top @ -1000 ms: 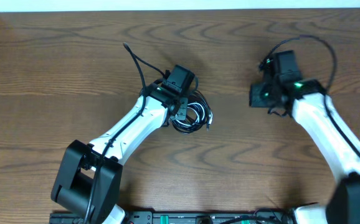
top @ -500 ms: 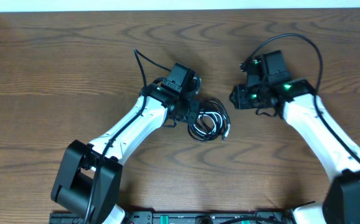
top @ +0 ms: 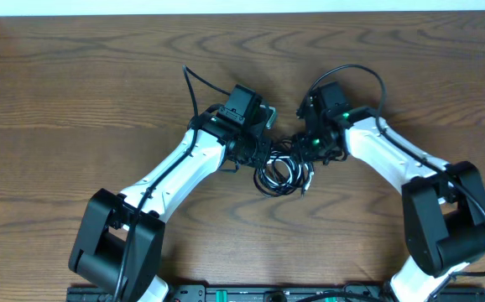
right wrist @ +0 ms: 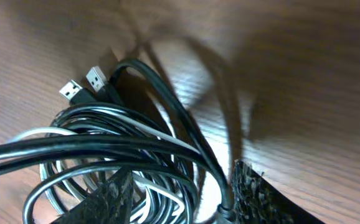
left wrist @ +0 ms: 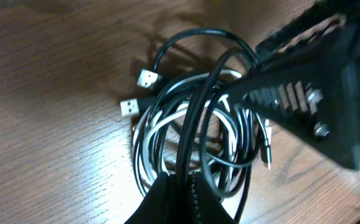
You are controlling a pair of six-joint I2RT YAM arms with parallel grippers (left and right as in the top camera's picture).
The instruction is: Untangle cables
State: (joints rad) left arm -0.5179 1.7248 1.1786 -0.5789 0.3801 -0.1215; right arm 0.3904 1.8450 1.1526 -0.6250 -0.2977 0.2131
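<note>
A tangled coil of black cable (top: 269, 180) and white cable (left wrist: 144, 144) lies on the wooden table between both arms. In the left wrist view, my left gripper (left wrist: 187, 190) is shut on black cable (left wrist: 192, 43) strands at the coil's near edge. Two USB plugs (left wrist: 136, 93) stick out at the coil's left. My right gripper (right wrist: 180, 183) is open, with its fingers astride the coil's black cable (right wrist: 167, 102) and white cable (right wrist: 144, 129). In the overhead view, the left gripper (top: 258, 153) and right gripper (top: 308, 144) meet over the coil.
The right gripper's body (left wrist: 311, 93) fills the upper right of the left wrist view, right over the coil. A thick black arm wire (top: 194, 96) loops behind the left wrist, another (top: 368, 80) behind the right wrist. The wooden table (top: 75, 101) lies all around.
The right arm has swung left and come down onto the coil. The left gripper has dragged the coil a little to the right and toward the front.
</note>
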